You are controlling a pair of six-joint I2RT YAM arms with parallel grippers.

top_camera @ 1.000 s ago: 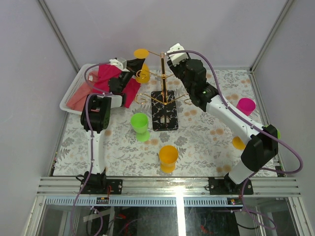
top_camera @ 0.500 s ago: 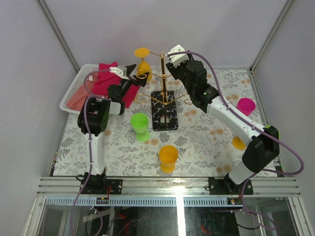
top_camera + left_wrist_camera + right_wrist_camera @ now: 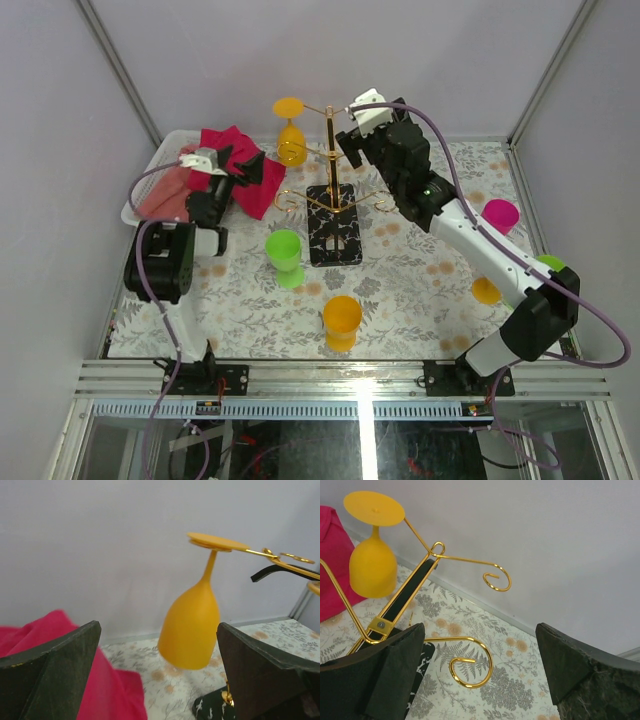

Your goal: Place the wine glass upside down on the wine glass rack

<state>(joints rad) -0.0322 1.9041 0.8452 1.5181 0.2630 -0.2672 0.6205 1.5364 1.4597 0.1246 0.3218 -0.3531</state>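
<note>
Yellow wine glass [image 3: 291, 148] hangs bowl-down from the top left arm of the rack [image 3: 335, 238], its foot caught on the wire. Placement looks done. Left gripper [image 3: 245, 163] is spread wide just left of the glass, holding nothing; right gripper [image 3: 350, 140] is spread too, beside the post. A second ago the left one pinched the stem — now it is released and backed off. Only the retreat is left.
</note>
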